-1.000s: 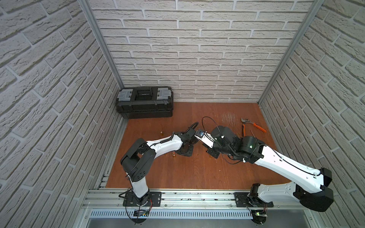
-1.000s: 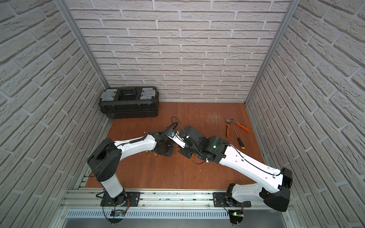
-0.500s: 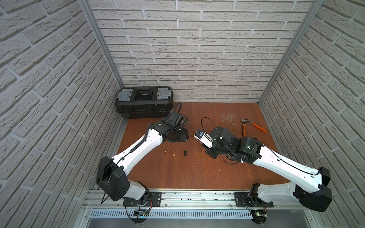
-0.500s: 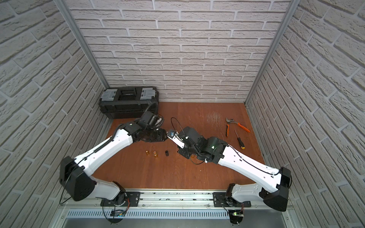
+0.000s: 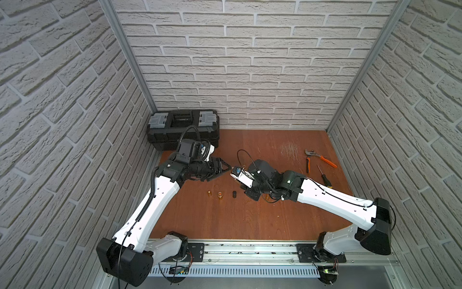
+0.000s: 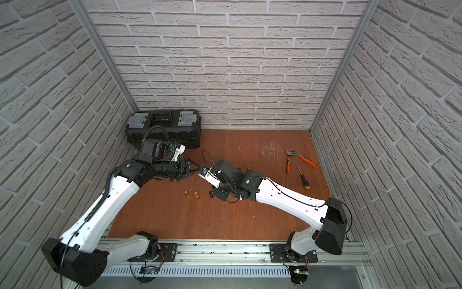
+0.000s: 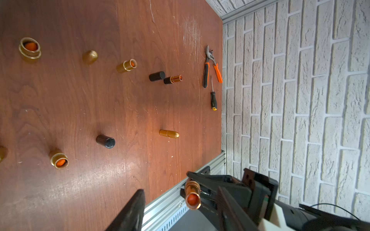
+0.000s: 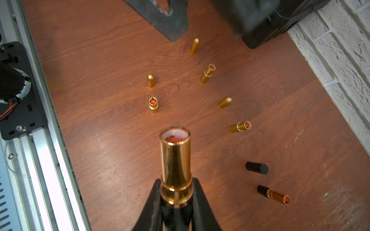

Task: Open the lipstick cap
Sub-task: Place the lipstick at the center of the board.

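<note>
left arm point(image 5: 162, 195) now higher and level, left fingers point(image 7: 132, 212) apart, empty; right fingers point(image 8: 149, 204) tight on lipstick point(image 8: 175, 160)

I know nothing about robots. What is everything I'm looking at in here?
toolbox: 1, black with grey latches, back left corner
pliers: 1, orange handles, right side of table
screwdriver: 1, black handle, beside the pliers
gold caps: 3, gold, loose on table
open gold lipsticks: 3, gold, orange inside, on table
black caps: 2, black, on table
black-based lipstick: 1, black and gold, open, lying near a black cap
held lipstick: 1, gold, uncapped, in right gripper
table: 1, brown wood
walls: 3, whitish brick pattern
left gripper: 1, black, open, empty
right gripper: 1, black, shut on held lipstick
</note>
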`<act>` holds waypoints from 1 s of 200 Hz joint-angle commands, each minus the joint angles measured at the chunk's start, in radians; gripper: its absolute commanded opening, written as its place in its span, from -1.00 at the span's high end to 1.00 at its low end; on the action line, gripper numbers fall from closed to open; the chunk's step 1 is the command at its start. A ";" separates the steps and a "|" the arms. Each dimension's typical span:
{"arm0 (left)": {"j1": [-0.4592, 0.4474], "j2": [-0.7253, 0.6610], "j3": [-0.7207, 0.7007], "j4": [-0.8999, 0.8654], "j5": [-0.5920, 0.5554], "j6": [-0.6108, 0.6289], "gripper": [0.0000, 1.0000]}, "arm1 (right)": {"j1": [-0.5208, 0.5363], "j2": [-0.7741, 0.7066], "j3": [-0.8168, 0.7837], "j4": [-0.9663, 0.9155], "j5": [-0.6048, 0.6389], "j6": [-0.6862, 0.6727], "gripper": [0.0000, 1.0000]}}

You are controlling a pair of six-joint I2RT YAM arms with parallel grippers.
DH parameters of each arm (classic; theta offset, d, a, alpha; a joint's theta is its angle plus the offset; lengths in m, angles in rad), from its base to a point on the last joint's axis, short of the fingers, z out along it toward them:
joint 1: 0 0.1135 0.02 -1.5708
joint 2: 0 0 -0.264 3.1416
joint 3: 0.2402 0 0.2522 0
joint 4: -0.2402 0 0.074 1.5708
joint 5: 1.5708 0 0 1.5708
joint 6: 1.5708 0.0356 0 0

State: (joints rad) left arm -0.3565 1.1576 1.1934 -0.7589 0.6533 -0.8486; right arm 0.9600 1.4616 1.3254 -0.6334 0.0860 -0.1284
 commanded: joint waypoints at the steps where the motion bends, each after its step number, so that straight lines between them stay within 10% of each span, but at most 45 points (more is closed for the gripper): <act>1: -0.018 -0.013 -0.025 0.005 0.049 0.012 -0.18 | 0.000 0.004 0.056 0.075 -0.031 -0.004 0.91; 200: -0.085 0.061 0.014 -0.037 -0.005 0.077 0.57 | -0.001 0.069 0.117 0.065 -0.027 -0.031 0.91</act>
State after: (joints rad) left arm -0.4343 1.2095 1.1881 -0.7647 0.6685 -0.7979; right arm 0.9562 1.5246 1.4158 -0.6094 0.0498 -0.1394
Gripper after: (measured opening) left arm 0.232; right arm 0.196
